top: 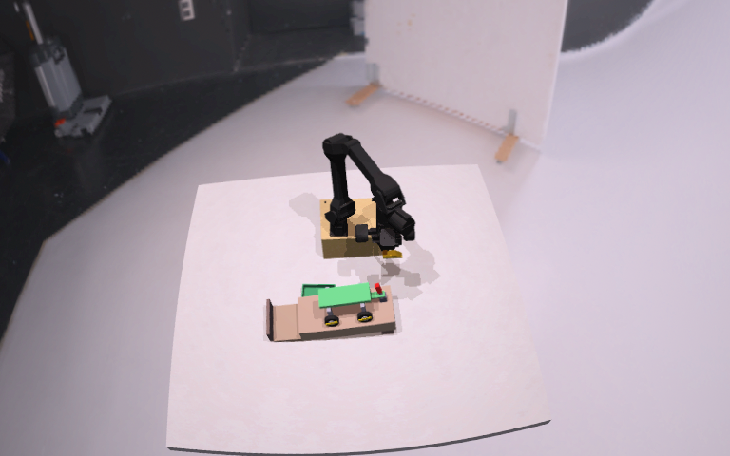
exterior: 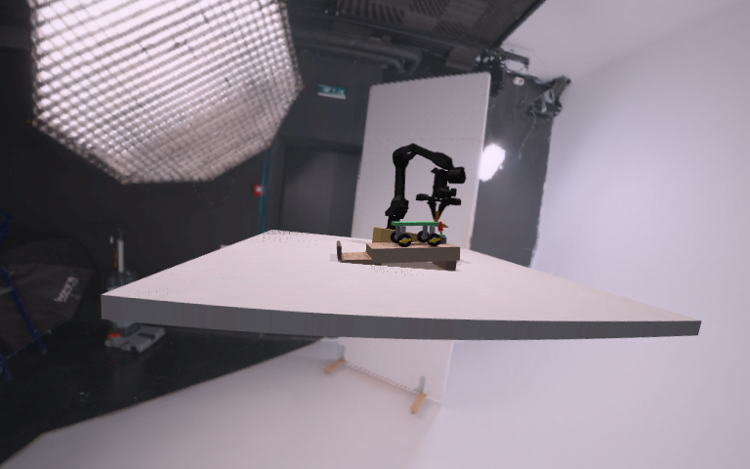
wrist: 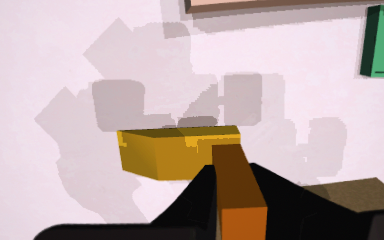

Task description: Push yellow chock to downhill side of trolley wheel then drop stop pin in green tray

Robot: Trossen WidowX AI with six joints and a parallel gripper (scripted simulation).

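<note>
My gripper [wrist: 229,173] is shut on the orange handle of the yellow chock [top: 393,254] [wrist: 172,155] and holds it above the table, between the arm's base and the ramp. The chock's black rubber base is not visible. The trolley with its green deck [top: 344,294] [exterior: 415,223] stands on the ramp [top: 312,328] [exterior: 411,253], with its wheels on the slope. The red-headed stop pin [top: 377,288] [exterior: 440,227] stands upright at the trolley's uphill end. The green tray [top: 317,286] [wrist: 379,45] lies behind the ramp, partly hidden by the trolley in the top view.
The ramp has an upright end board [top: 269,320] [exterior: 339,250] at its low left end. The arm's wooden base block [top: 347,247] [wrist: 350,194] stands behind the ramp and close to the gripper. All stand on the white table [top: 350,392] [exterior: 310,293].
</note>
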